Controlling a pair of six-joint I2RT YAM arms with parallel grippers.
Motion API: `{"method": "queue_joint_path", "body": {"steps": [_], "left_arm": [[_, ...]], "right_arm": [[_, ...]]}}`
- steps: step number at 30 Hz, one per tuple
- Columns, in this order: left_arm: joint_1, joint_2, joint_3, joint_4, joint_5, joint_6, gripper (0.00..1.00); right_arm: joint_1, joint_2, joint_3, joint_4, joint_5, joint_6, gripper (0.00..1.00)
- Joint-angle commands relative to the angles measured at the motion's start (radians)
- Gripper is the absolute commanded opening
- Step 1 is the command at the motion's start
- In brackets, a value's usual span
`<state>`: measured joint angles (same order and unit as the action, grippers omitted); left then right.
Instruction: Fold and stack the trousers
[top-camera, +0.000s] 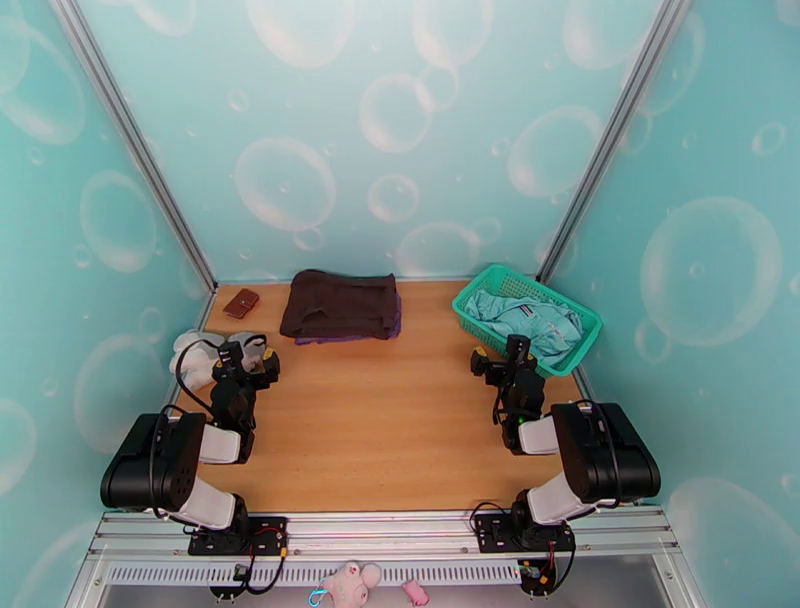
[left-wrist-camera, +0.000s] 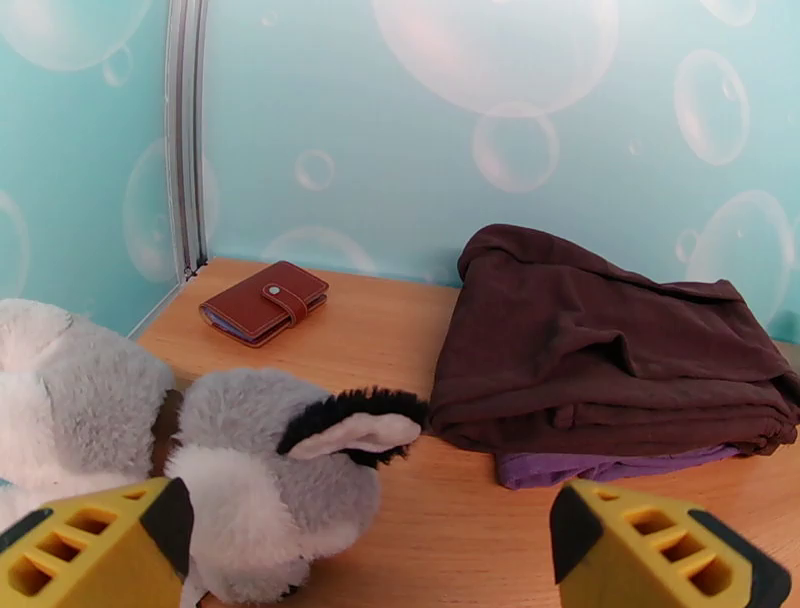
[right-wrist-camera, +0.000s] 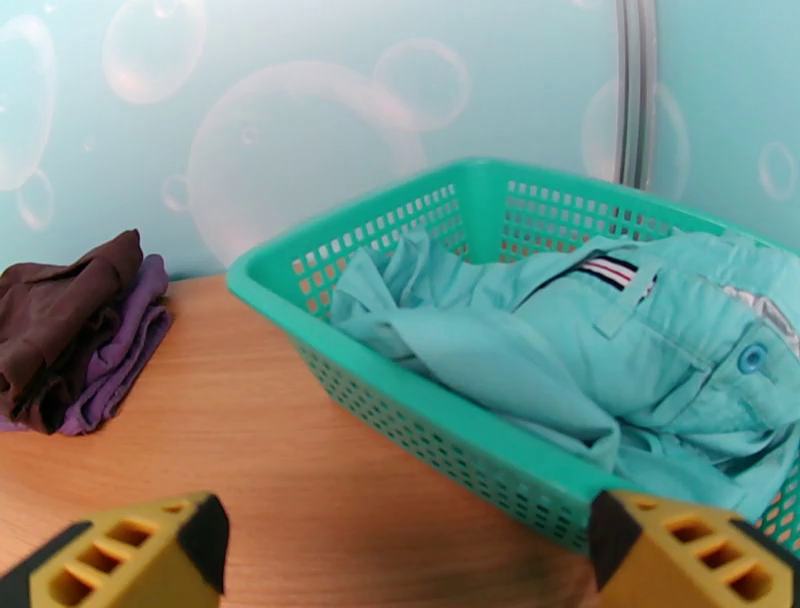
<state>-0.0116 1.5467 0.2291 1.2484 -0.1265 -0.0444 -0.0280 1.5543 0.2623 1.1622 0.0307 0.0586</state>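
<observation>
The light teal trousers (top-camera: 528, 318) lie crumpled inside the green mesh basket (top-camera: 470, 310) at the back right of the table. In the right wrist view the trousers (right-wrist-camera: 560, 345) show a striped waistband tab and a blue button above the basket wall (right-wrist-camera: 400, 395). My right gripper (top-camera: 503, 360) hovers just in front of the basket, open, its yellow fingertips (right-wrist-camera: 140, 560) wide apart with nothing between them. At the left edge my left gripper (top-camera: 250, 362) is open too, empty, yellow fingertips (left-wrist-camera: 660, 550) spread beside the plush toy.
A folded dark brown garment (top-camera: 340, 303) on a purple one (left-wrist-camera: 590, 465) sits at the back centre. A brown leather wallet (top-camera: 241, 303) lies at the back left. A grey and white plush toy (left-wrist-camera: 230, 470) rests by the left gripper. Bare wood spans the middle.
</observation>
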Motion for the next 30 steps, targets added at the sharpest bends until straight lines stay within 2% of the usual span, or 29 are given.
{"method": "queue_joint_path", "body": {"steps": [1, 15, 30], "left_arm": [[0.002, 0.004, 0.013, -0.005, 0.006, 0.018, 1.0], [0.011, 0.004, 0.016, -0.015, 0.023, 0.012, 0.99], [0.003, 0.004, 0.014, -0.009, 0.001, 0.014, 0.99]], "right_arm": [[-0.006, 0.004, 0.014, -0.003, 0.0, -0.012, 0.99], [-0.009, 0.005, 0.012, -0.001, -0.004, -0.009, 0.99], [0.026, 0.003, 0.002, 0.017, 0.066, -0.031, 0.99]]}}
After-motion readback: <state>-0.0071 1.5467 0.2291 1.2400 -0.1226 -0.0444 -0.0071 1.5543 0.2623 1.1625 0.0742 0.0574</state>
